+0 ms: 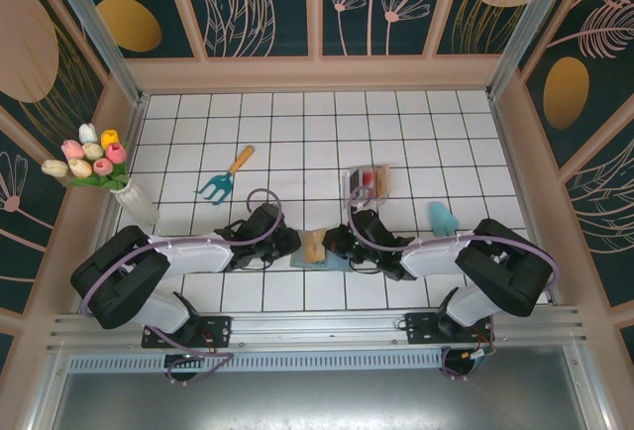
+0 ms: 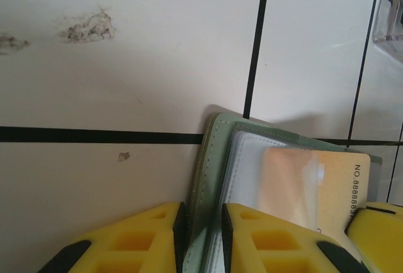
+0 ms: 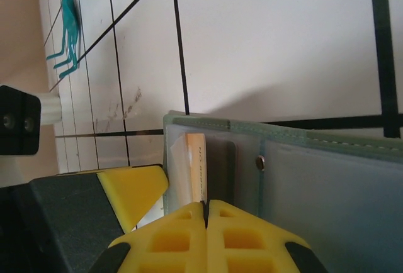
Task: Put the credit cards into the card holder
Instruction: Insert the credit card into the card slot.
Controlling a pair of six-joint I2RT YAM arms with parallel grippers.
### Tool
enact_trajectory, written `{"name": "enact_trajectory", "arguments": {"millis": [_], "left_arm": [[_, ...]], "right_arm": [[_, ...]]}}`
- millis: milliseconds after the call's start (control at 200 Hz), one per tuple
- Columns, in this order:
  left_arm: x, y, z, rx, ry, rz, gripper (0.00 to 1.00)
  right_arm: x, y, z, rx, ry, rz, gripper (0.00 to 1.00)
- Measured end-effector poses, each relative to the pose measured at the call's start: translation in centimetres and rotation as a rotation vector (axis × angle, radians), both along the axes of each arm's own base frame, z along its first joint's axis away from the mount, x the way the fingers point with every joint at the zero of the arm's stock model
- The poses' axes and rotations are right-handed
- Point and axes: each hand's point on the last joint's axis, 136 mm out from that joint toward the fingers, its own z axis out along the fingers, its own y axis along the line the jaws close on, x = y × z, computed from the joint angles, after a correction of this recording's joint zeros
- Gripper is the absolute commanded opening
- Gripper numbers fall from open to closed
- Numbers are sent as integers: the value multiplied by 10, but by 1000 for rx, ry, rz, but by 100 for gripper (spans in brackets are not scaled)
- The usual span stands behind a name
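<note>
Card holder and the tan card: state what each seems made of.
Card holder: matte sage-green cover with a stitched edge, probably faux leather; its pockets look like frosted plastic film. Tan card: thin, glossy, with printed digits, likely plastic.

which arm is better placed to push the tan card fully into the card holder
Right. The right gripper is shut on the tan card, already at the card holder pocket. The left gripper is opening around the holder's cover edge, letting it go.
</note>
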Motion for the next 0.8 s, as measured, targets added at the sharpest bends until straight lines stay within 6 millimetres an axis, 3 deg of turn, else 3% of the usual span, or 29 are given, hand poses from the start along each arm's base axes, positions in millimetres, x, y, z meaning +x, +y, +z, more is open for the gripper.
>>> {"name": "enact_trajectory", "arguments": {"millis": [275, 500, 625, 796], "left_arm": [[-7, 4, 1, -36, 8, 15, 28], [-8, 4, 1, -57, 9, 28, 28], [-8, 4, 2, -60, 11, 31, 28], [-8, 4, 2, -60, 11, 31, 28]], "right_arm": [[-7, 8, -12, 3, 43, -16, 10], [-10, 19, -9, -8, 54, 6, 17], [-13, 11, -13, -63, 65, 11, 30], [-19, 3, -2, -84, 59, 20, 28]]}}
